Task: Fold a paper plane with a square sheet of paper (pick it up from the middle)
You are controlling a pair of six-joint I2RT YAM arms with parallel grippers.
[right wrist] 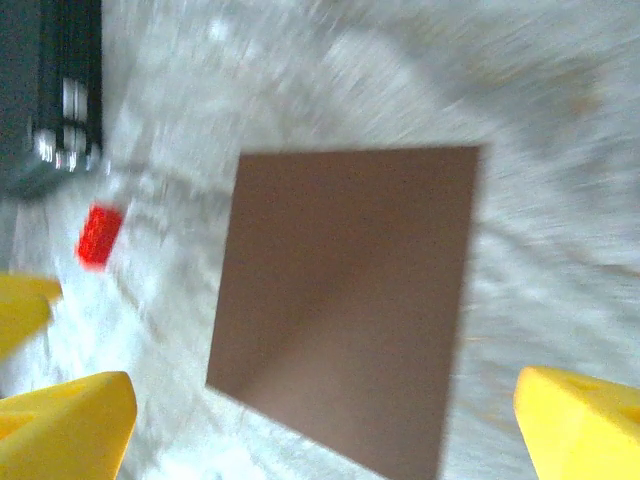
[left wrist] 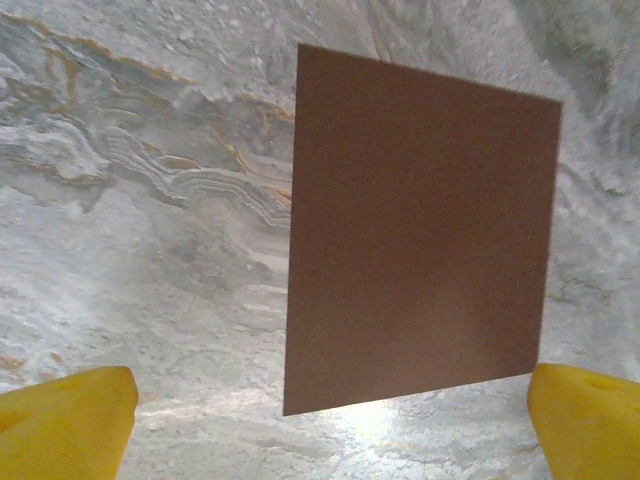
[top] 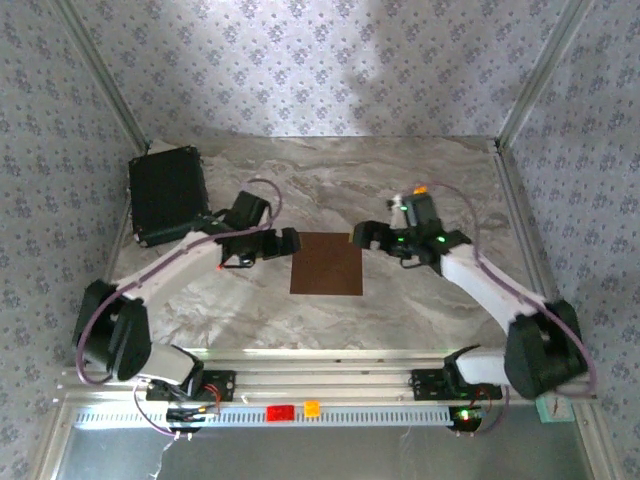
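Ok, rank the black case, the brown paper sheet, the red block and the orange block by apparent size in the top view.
1. black case
2. square sheet of paper, somewhat smaller
3. red block
4. orange block, smallest

No writing, number or brand can be read. The thin dark brown square sheet of paper (top: pixel 327 264) and the black rectangular case (top: pixel 166 195) seem unmarked, though blur may hide small print.
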